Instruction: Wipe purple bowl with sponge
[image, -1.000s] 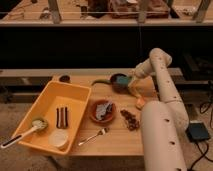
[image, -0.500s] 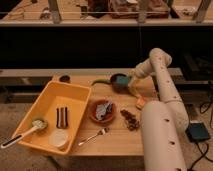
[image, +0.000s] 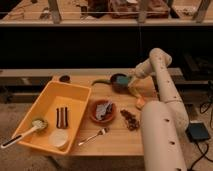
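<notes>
the arm reaches from the near right corner of the table (image: 117, 146) across to its far edge, where the gripper (image: 129, 82) hangs low over the purple bowl (image: 115, 85). the bowl stands near that far edge, a little right of the middle. the sponge (image: 121, 78) shows as a teal patch at the gripper's tip, on or just inside the bowl's rim. which of the 2 i cannot tell, nor whether the gripper is clamped on it or has let go.

this placing fits the wiping step: the sponge must meet the bowl's inner face, so the gripper comes in from the right and above, tilted toward the hollow. the bowl looks loose on the wood (nothing seems to pin it), so a hard sideways stroke could push it toward the far edge.

1 larger red-brown bowl (image: 93, 113) sits mid-table, 1 orange chunk (image: 140, 102) lies beside the arm near the right edge, and the yellow bin (image: 82, 113) fills the left side.
</notes>
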